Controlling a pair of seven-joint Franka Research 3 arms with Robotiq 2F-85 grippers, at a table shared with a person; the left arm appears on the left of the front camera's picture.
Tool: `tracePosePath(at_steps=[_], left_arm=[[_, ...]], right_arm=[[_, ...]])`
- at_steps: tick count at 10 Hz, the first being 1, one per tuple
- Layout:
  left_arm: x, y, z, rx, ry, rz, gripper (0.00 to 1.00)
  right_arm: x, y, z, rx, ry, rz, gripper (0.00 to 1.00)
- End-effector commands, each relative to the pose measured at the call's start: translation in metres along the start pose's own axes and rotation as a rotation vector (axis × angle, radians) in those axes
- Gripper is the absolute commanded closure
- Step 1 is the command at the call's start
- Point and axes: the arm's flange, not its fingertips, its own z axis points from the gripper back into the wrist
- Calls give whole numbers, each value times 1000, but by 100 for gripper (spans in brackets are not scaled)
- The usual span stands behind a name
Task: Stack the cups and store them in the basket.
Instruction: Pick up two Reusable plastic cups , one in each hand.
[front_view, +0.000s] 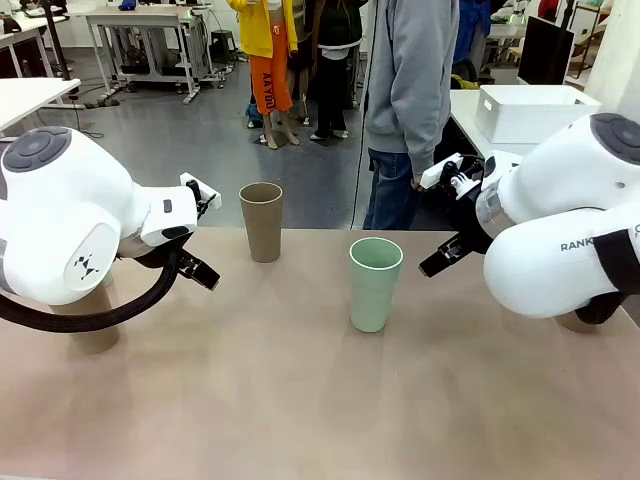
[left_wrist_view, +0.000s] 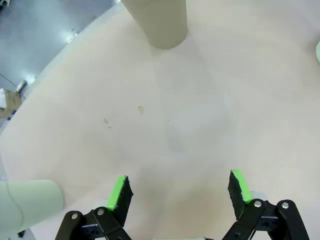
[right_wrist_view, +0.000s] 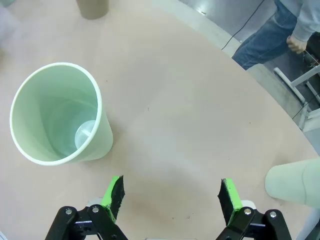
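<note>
On the table (front_view: 300, 400), front view: tan cup (front_view: 261, 221) & green cup (front_view: 375, 284) upright, apart; white basket (front_view: 530, 112) far right on a side table (front_view: 463, 108). Wrist views add: left gripper (left_wrist_view: 180, 192) & right gripper (right_wrist_view: 170, 196) both released, empty; another pale cup (right_wrist_view: 295, 182) nr right gripper.

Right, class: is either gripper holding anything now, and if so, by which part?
Nothing is held. The left gripper and the right gripper both stand open, and the green cup stands clear of the right one.
</note>
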Motion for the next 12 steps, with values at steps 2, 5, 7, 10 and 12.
tracePosePath(at_steps=[2,5,7,10,12], left_arm=[[0,0,0,0,0,0,0],[20,19,53,-79,-37,-41,0],[25,39,100,-151,-74,-94,0],[4,75,156,-262,-145,-213,0],[-21,105,173,-324,-167,-303,0]], right_arm=[[0,0,0,0,0,0,0],[36,-25,68,-11,-98,3,0],[39,-47,105,35,-140,4,0],[5,-102,151,134,-217,1,0],[-37,-143,166,179,-252,10,0]])
